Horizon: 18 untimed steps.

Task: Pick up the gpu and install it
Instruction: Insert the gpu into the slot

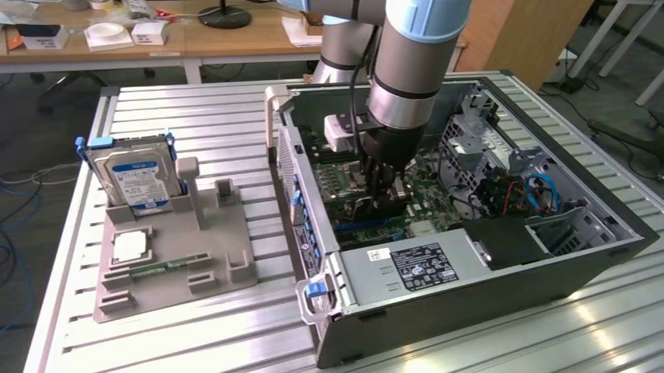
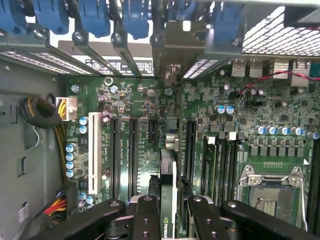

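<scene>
Wrist view first: the gripper point(image 2: 169, 210) is clamped on the gpu point(image 2: 168, 175), card edge-on between the two black fingers point(image 2: 145, 217), hanging right over the motherboard point(image 2: 150, 105) and its long expansion slots. From the exterior view, the arm is plunged down into the open computer case point(image 1: 581, 256), and the gripper point(image 1: 375, 203) sits low over the board, near the case wall facing the parts tray point(image 1: 166, 291).

Handling-wise, I'd call this card light but rigid and fragile: thin circuit board, delicate components, so the sensible hold is on its upper edge, squeezing the flat faces, as it appears now.

Count: one gpu, one case, one tray on the slatted table point(image 1: 207, 116), one hard drive point(image 1: 140, 180) standing upright at the tray's far edge.
</scene>
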Each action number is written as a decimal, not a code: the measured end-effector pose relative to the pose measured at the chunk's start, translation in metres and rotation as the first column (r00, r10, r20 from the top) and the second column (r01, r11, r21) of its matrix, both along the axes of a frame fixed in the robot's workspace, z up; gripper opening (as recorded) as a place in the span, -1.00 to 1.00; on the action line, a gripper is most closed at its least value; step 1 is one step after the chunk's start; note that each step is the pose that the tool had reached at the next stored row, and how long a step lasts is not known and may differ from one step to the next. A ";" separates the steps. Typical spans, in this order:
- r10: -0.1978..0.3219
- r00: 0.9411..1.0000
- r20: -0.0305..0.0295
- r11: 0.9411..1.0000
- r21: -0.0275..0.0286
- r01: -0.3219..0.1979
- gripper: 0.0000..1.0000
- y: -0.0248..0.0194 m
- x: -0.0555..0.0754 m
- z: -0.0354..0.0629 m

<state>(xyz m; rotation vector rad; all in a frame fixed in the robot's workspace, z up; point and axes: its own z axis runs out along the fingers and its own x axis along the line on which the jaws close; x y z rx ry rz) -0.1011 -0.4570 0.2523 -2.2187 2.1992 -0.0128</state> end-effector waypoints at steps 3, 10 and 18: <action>0.000 1.000 0.000 1.000 0.000 0.000 -0.48 -0.0001 -0.001 0.0018; -0.015 1.000 0.000 1.000 -0.001 0.015 -0.48 -0.0001 -0.001 0.0011; -0.015 1.000 0.000 1.000 0.000 0.015 -0.48 -0.0001 -0.001 -0.0012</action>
